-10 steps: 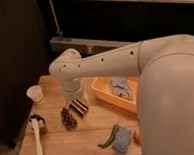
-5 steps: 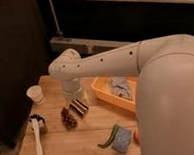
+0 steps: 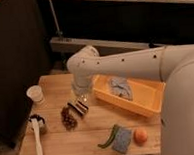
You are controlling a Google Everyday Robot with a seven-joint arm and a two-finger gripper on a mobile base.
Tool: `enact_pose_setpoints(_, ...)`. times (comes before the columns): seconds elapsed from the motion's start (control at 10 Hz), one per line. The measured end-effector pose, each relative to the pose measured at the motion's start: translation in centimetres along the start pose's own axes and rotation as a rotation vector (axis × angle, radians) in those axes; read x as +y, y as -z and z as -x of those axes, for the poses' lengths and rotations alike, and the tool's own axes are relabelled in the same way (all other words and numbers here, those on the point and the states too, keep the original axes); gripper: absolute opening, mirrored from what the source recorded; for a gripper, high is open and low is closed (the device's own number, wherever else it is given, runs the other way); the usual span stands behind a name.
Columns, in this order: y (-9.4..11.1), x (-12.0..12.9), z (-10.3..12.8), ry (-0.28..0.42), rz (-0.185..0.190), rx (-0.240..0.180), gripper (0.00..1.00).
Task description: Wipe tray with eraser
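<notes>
Since a second ago, the arm's round elbow has swung slightly right, toward the tray (image 3: 143, 98), and everything on the table (image 3: 60, 147) has stayed put.

From the one camera view, the gripper (image 3: 80, 95) hangs well above the left half of the table, just beside the tray's near corner. The eraser (image 3: 78, 107), a small dark striped block, lies on the wood right under it. The gripper has not closed on it and is only above it.

By my reckoning the job has barely begun. The eraser is not lifted, and the tray has not been wiped. A crumpled grey cloth (image 3: 120, 87) sits in the tray, which may get in the way of a sweep.
</notes>
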Motion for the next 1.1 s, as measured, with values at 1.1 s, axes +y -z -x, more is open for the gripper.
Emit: enact_pose_setpoints(1.1, -9.2, -3.0, 0.9, 0.086, -0.008, -0.024, 0.65)
